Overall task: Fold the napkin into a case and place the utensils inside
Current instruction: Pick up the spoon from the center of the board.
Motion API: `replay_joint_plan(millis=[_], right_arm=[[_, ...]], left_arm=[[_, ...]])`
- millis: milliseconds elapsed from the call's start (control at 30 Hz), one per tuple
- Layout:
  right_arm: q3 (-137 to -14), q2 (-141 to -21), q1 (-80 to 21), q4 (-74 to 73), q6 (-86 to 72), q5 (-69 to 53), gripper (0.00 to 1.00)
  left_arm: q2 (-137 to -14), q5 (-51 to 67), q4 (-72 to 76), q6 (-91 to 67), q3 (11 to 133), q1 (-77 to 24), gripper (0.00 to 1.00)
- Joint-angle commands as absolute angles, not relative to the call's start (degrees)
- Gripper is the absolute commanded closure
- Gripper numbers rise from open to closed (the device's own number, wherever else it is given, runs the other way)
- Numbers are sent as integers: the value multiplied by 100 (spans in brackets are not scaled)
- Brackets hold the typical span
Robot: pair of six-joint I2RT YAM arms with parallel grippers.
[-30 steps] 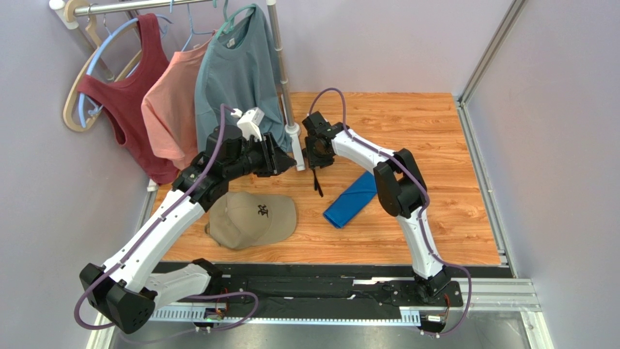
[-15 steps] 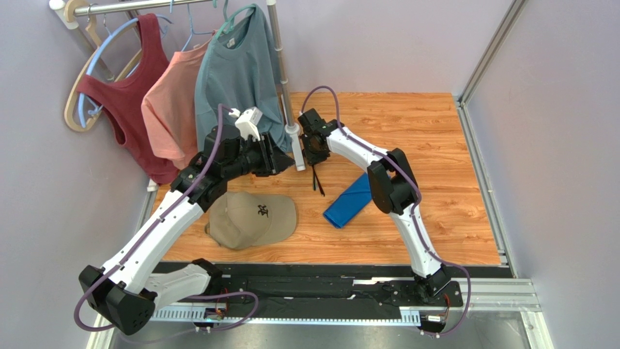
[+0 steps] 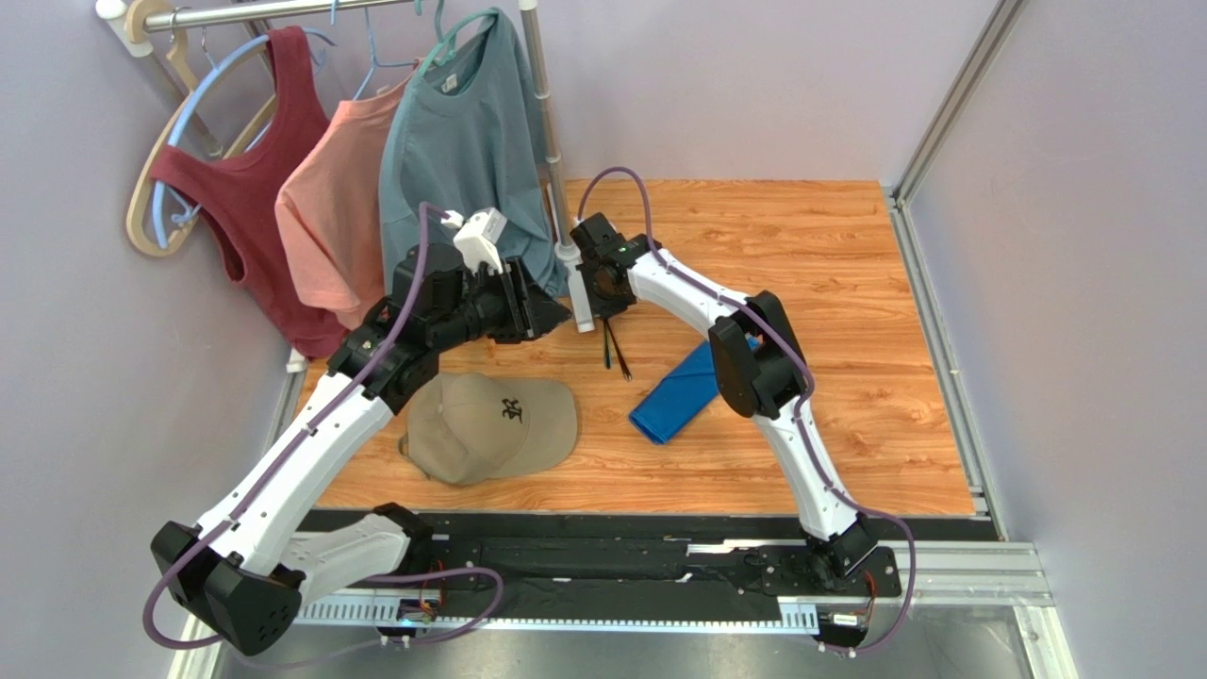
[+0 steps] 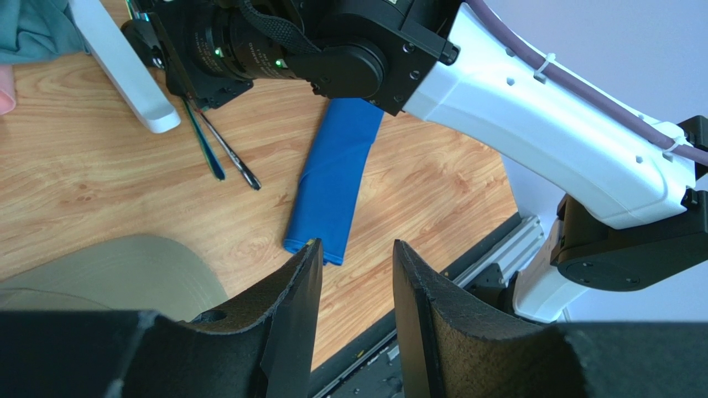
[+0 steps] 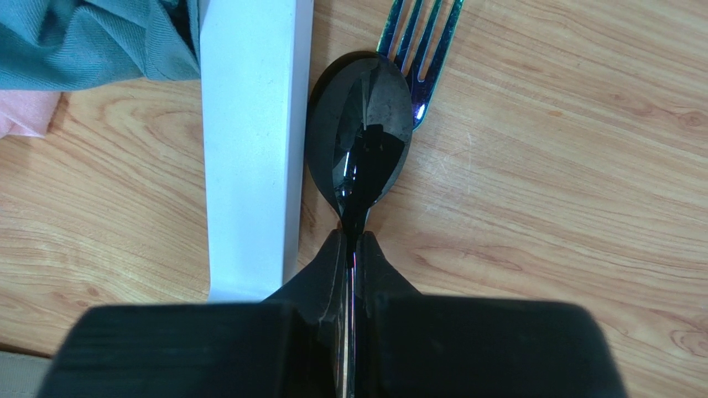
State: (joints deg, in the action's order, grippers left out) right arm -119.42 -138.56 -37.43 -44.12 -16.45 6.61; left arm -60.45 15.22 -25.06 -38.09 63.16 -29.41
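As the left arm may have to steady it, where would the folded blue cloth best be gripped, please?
The blue cloth lies flat and narrow, its far end under the right arm. I would bring the left claw down from above onto the free near end, pinching its short edge.

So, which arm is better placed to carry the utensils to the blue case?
Right. The right gripper is shut on the spoon, the fork just under it, and the case lies nearby. The left gripper is open and holds nothing.

White rack leg (image 5: 249,149) against spoon (image 5: 361,133)
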Motion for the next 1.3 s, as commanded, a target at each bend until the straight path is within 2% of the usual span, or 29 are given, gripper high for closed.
replay_joint_plan(millis=[0, 167, 267, 400, 533, 600, 667, 933, 1067, 1267], right_arm=[[-11944, -13721, -3762, -4535, -1626, 932, 100], [-11848, -13272, -3674, -4447, -1722, 739, 100], [-11778, -12956, -3569, -4395, -1889, 503, 100], [-11576, -12560, -3367, -4211, -2004, 79, 100], [-11277, -12270, -3121, -4157, -2100, -841, 100], [-10664, -11929, -2876, -3843, -2380, -1755, 100], [-10215, -11734, -2778, -3412, -2487, -2039, 100], [-10819, -12716, -2742, -3384, -2943, -1565, 100], [-10679, -12998, -2848, -3261, -3199, -706, 100], [-10670, -13201, -2953, -3120, -3226, -238, 99]], left_arm=[[-5933, 1670, -2391, -3850, 6337, -2883, 55], [-6055, 1827, -2312, -3911, 6284, -2883, 55], [-6169, 2021, -2224, -3937, 6232, -2857, 42], [-6301, 2179, -2189, -3929, 6214, -2804, 36], [-6460, 2513, -2153, -3719, 6275, -2655, 32], [-6635, 2786, -2372, -3402, 6450, -2541, 32], [-6732, 2699, -2583, -3270, 6504, -2479, 32], [-6469, 2909, -2188, -3691, 6117, -2382, 34], [-6381, 2830, -2320, -3639, 6108, -2382, 35], [-6398, 2900, -2285, -3648, 6100, -2382, 36]])
